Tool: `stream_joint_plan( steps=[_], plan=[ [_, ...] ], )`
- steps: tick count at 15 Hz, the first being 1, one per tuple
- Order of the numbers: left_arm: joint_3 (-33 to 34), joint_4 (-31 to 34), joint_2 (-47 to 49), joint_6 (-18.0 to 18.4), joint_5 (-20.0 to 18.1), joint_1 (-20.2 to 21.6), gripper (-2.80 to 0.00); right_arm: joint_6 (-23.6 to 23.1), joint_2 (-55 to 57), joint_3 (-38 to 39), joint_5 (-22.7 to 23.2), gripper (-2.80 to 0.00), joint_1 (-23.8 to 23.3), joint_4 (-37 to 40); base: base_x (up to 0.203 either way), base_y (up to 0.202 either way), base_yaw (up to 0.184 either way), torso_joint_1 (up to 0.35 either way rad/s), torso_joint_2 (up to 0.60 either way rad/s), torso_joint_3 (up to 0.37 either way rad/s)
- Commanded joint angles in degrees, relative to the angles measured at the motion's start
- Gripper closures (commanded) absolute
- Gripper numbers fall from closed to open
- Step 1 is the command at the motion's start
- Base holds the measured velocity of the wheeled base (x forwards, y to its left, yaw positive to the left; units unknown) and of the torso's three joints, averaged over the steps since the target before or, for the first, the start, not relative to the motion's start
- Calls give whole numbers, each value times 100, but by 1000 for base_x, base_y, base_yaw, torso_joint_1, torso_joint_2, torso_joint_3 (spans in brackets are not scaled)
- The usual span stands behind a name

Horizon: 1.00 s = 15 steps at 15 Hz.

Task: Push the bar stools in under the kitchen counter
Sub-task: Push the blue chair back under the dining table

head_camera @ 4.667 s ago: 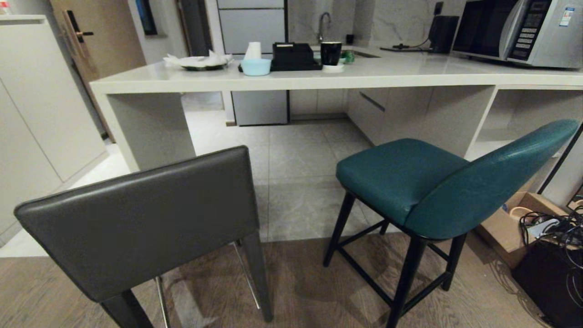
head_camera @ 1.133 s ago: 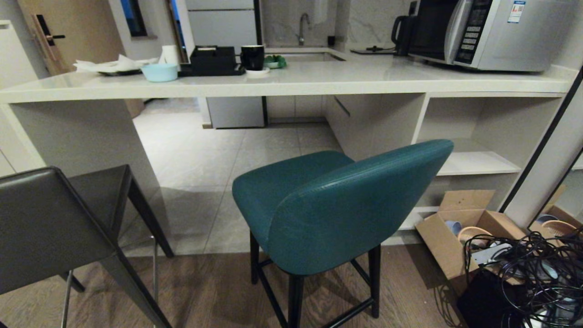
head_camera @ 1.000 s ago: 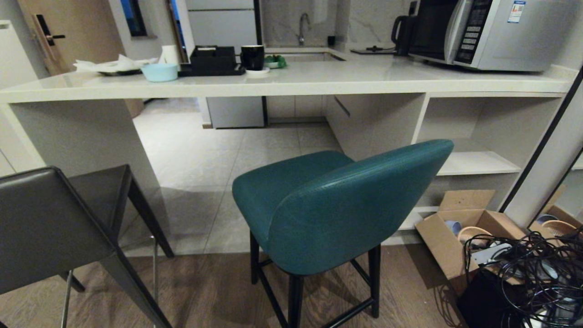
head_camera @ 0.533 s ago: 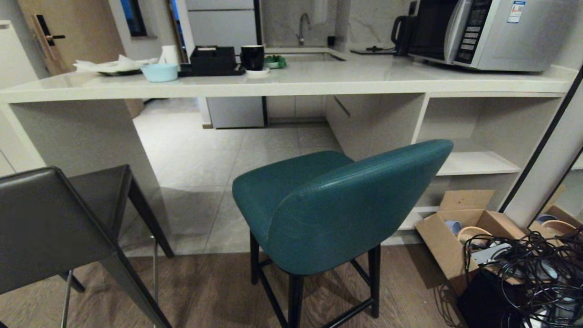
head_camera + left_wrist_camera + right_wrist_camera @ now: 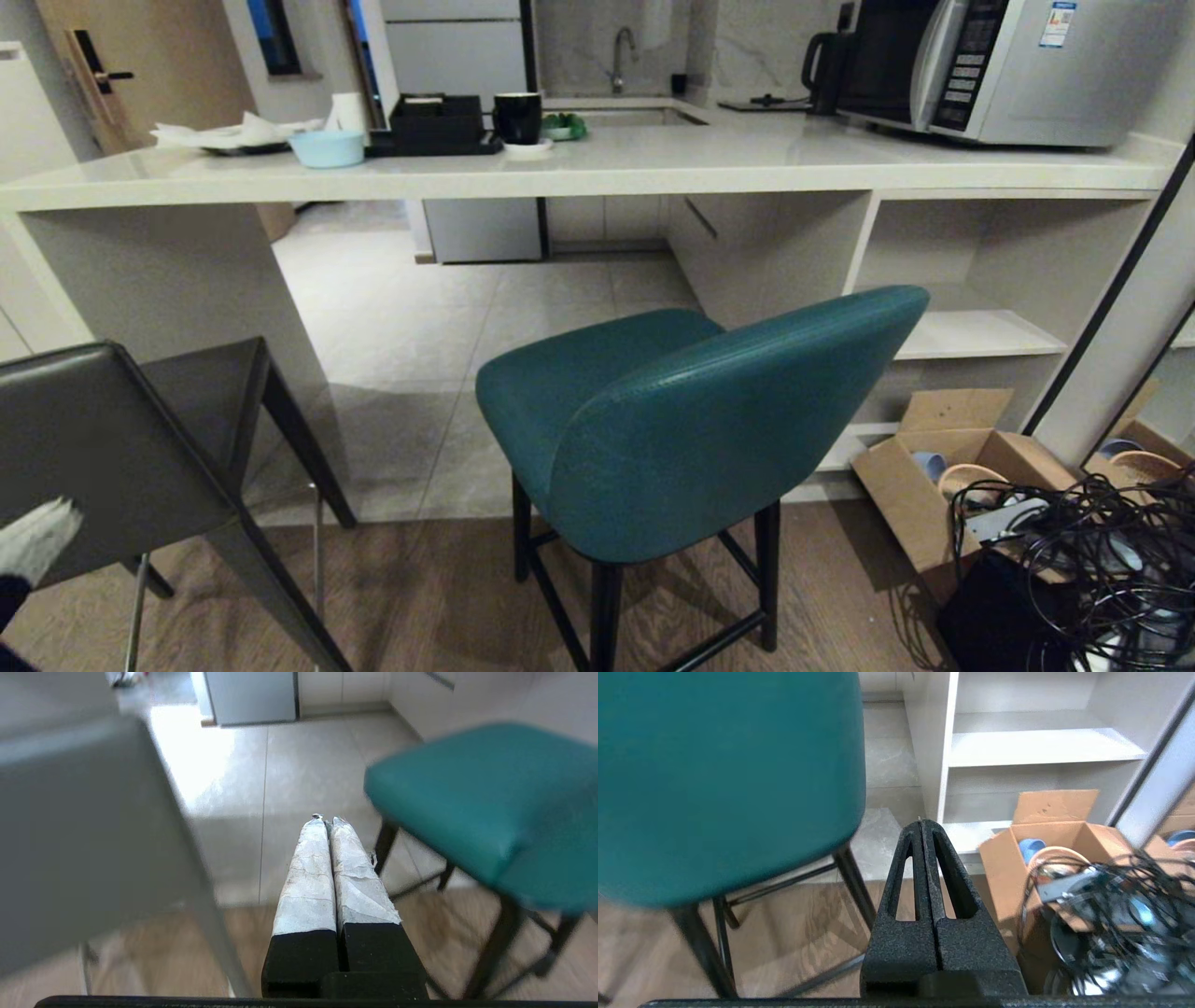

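The left gripper point(image 5: 327, 820) has its taped fingers pressed together on nothing, pointing over open floor point(image 5: 289, 765) between the two stools; in the head view only its white tip point(image 5: 37, 537) shows at the lower left corner, before the dark grey stool point(image 5: 103, 457). The right gripper point(image 5: 921, 823) is likewise closed and empty, just beside the teal stool point(image 5: 691, 420), on the side of the cardboard box point(image 5: 924, 485) and tangled cables point(image 5: 1092, 560). Both stools stand out from the kitchen counter point(image 5: 597, 173), their backs toward the robot. Under the slab, bare tile lies between the pale support panel point(image 5: 159, 271) at the left and the white shelf cubbies point(image 5: 980, 280) at the right.
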Motion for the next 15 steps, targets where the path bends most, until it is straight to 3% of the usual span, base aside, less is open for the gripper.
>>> stream_joint_plan(
  steps=[1, 4, 5, 8, 11, 13, 15],
  plan=[
    [-100, -1303, 1788, 13, 91, -308, 0, 13, 2112, -188, -1, 0, 20, -1140, 0, 0, 0, 0, 0, 0],
    [-225, -2532, 2963, 4, 581, -1854, 0, 160, 3910, -367, 103, 0, 44, -2824, 0, 0, 0, 0, 0, 0],
    [-242, -2839, 3336, -10, 680, -2175, 0, 329, 4382, -419, 207, 0, 38, -3297, 0, 0, 0, 0, 0, 0],
    [-262, -3568, 4231, -62, 763, -2837, 0, 649, 5693, -573, 379, 0, -24, -4490, 0, 0, 0, 0, 0, 0],
    [-273, -3848, 4605, -278, 776, -3554, 0, 698, 6840, -974, 460, 0, -56, -5458, 0, 0, 0, 0, 0, 0],
    [-304, -3874, 4780, -579, 795, -4037, 0, 715, 7312, -1671, 542, 0, -90, -5675, 0, 0, 0, 0, 0, 0],
    [-332, -3884, 4992, -637, 810, -4261, 0, 726, 7645, -2244, 823, 0, -226, -5719, 0, 0, 0, 0, 0, 0]
  ],
)
